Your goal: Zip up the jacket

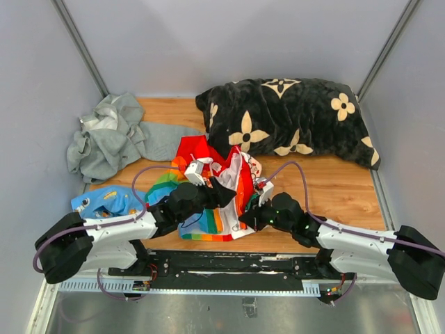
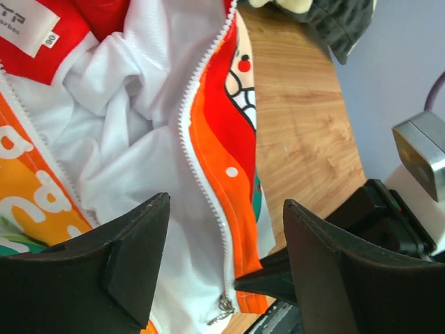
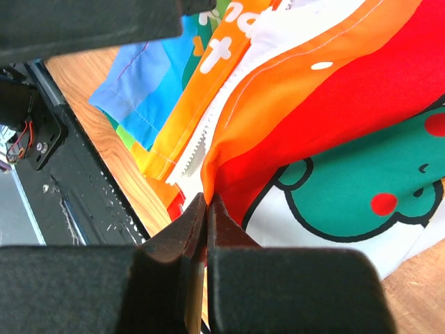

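The jacket (image 1: 197, 149), red with rainbow stripes and cartoon animals, lies open and crumpled at the table's near middle. My left gripper (image 1: 226, 192) hovers open over it. In the left wrist view, my left gripper (image 2: 227, 203) straddles the white lining (image 2: 132, 132) and a row of zipper teeth (image 2: 197, 139), with the metal zipper slider (image 2: 224, 310) at the bottom end. My right gripper (image 1: 245, 216) is shut on the jacket's lower orange edge. In the right wrist view it (image 3: 207, 202) pinches that orange fold (image 3: 229, 156) beside the other zipper teeth (image 3: 195, 149).
A grey hooded sweatshirt (image 1: 111, 139) lies at the back left. A small light-blue garment (image 1: 108, 200) lies at the near left. A black pillow with cream flowers (image 1: 285, 118) fills the back right. A black rail (image 1: 222, 268) runs along the near edge.
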Controlling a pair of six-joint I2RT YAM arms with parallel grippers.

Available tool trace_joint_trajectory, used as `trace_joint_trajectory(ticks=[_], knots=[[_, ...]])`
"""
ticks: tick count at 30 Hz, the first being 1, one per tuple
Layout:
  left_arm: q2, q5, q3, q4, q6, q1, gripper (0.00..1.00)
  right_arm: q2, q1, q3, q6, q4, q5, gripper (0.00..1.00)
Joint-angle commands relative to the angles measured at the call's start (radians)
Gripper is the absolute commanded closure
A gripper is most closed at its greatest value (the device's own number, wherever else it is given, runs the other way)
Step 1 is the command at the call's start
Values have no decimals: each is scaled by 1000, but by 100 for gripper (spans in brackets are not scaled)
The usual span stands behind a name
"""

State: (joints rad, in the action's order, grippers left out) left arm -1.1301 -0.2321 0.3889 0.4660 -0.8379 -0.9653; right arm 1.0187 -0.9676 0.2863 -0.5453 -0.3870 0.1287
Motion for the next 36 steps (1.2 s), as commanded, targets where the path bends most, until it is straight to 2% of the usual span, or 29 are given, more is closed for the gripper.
trace_joint_trajectory(ticks=[1, 12, 17, 20, 29, 36], knots=[[-37, 108, 30, 19, 9, 31, 29, -30, -18, -29, 24, -62, 33, 99], [-116, 342, -72, 302, 0, 33, 28, -134, -17, -81, 43, -127, 48, 99], [-141, 415, -94, 381, -2, 33, 32, -171, -14, -100, 60, -172, 76, 99], [-155, 450, -101, 434, -2, 33, 37, -185, -12, -111, 60, -192, 82, 99], [-122, 475, -147, 525, 0, 33, 62, -169, 5, -123, 50, -210, 104, 96], [-78, 456, -156, 497, 12, 33, 79, -153, 10, -121, 51, -227, 108, 83]])
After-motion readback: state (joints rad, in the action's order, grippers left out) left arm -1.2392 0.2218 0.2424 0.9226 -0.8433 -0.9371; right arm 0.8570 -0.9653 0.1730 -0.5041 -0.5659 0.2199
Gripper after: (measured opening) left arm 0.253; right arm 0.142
